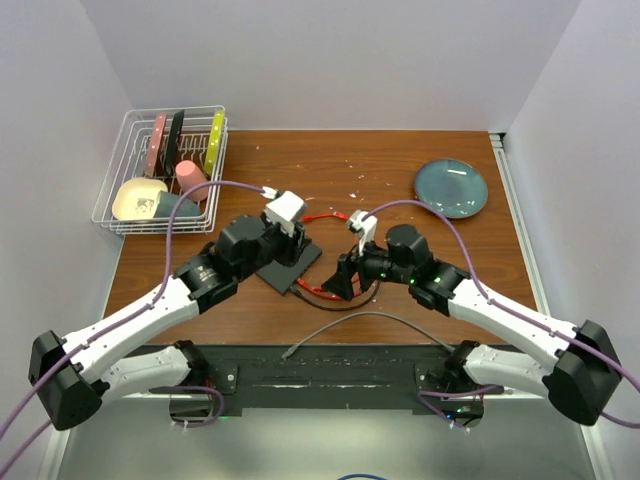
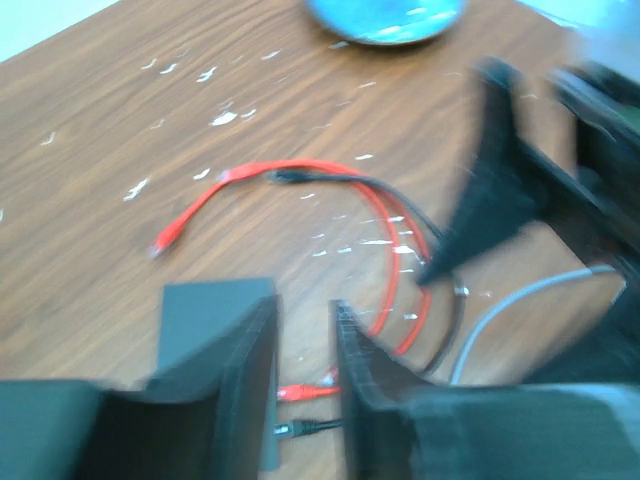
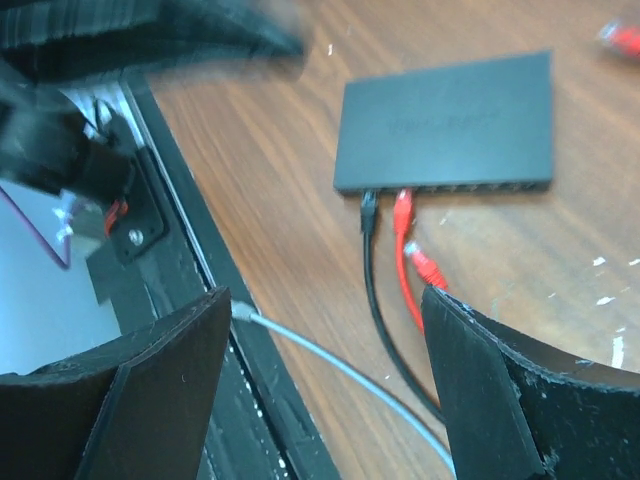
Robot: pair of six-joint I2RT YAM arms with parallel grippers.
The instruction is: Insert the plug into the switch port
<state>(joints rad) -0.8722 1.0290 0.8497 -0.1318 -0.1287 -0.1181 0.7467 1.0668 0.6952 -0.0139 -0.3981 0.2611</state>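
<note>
Your right tool [image 3: 322, 300] stands spread and empty; the loose red plug [image 3: 428, 265] lies on the counter [image 3: 290, 190] well below the fingertips, short of the switch ports [image 3: 470, 186]. Your left tool [image 2: 302, 305], narrowly parted, pinches nothing.

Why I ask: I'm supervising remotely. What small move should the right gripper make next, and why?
Probably shift the right gripper until the loose red plug lies between its open fingers, then close. That plug rests just short of the switch, well below the fingers; a black plug and a second red plug are already seated.
</note>
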